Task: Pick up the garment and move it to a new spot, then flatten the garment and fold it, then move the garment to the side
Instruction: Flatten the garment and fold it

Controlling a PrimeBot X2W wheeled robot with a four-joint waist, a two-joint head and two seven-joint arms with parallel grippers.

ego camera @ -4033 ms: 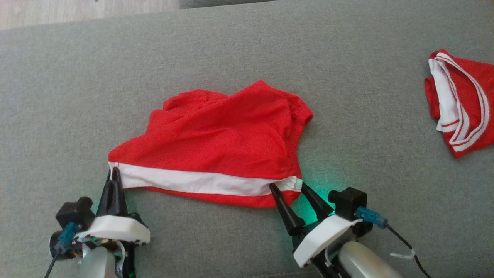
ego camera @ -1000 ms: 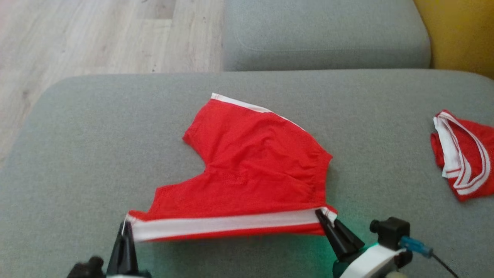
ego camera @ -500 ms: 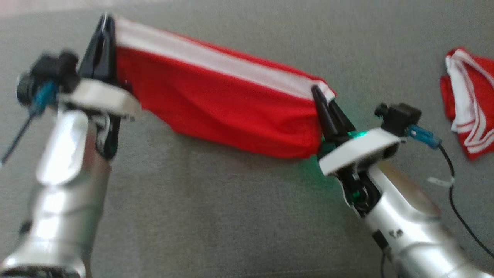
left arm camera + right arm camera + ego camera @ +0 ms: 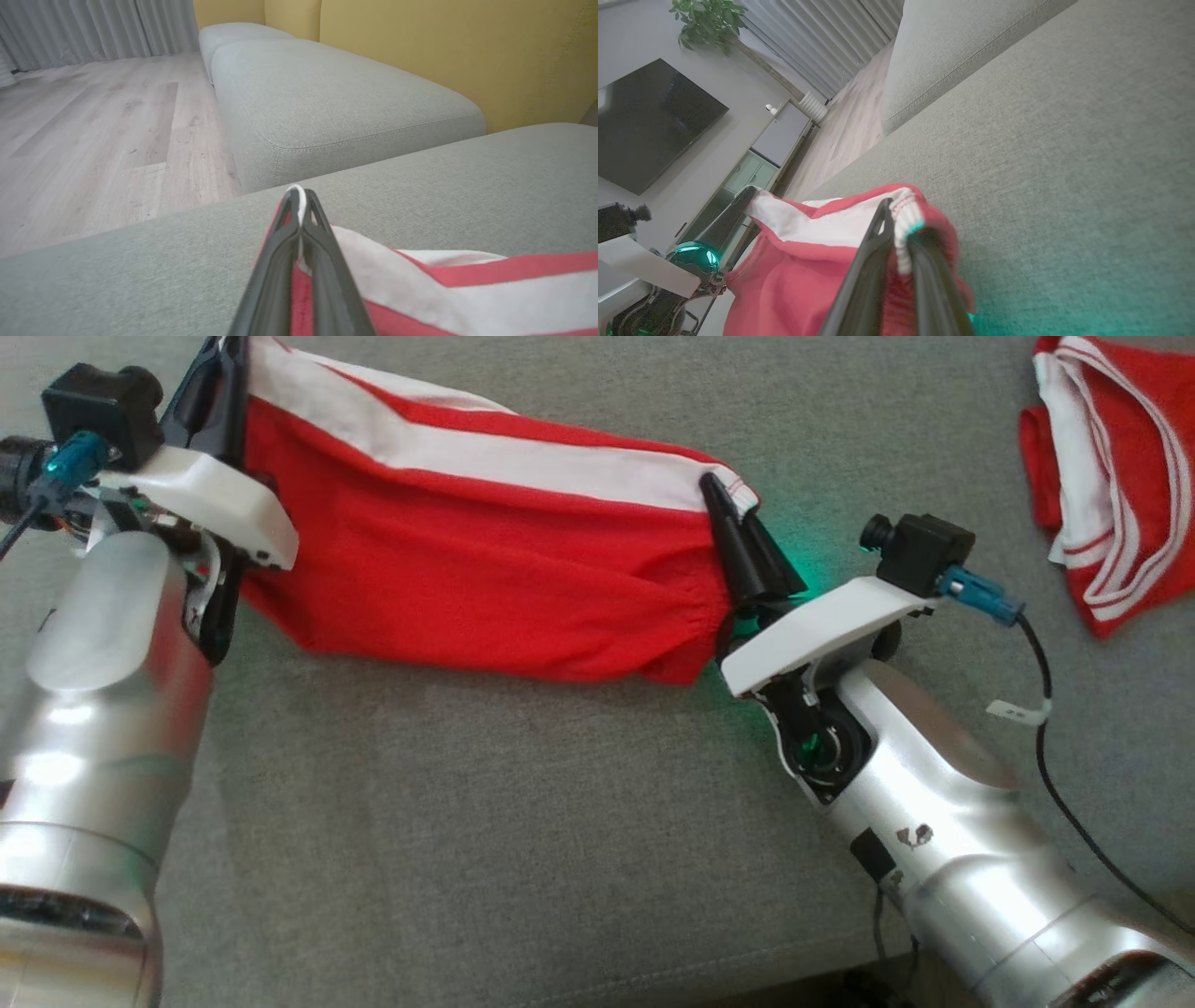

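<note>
Red jersey cloth is strung out between two arms: that's the garment [image 4: 485, 588], sports shorts by the look of the gathered elastic at its right end, held up over the grey sofa seat [image 4: 523, 821]. The left gripper [image 4: 297, 196] is clamped tight on the white-striped corner at the far left, a sliver of white hem poking out past its tips. The right gripper [image 4: 901, 224] is pinched nearly closed on the ribbed corner at the right, and the cloth is bunched around its fingers. Two corners, one edge, and the reason is plain. With the striped edge pulled into a line, the rest hangs down as one sheet instead of a heap, so it can be carried and laid out smooth. The left end rides higher and farther than the right, so the sheet slopes. Whether the lower fold touches the cushion I can't tell. My read is that this is the carry to a new spot, with flattening and folding yet to come. A second red-and-white garment [image 4: 1111, 476] lies crumpled at the far right, well apart, and the cushion right below the sheet looks the likelier landing place.
</note>
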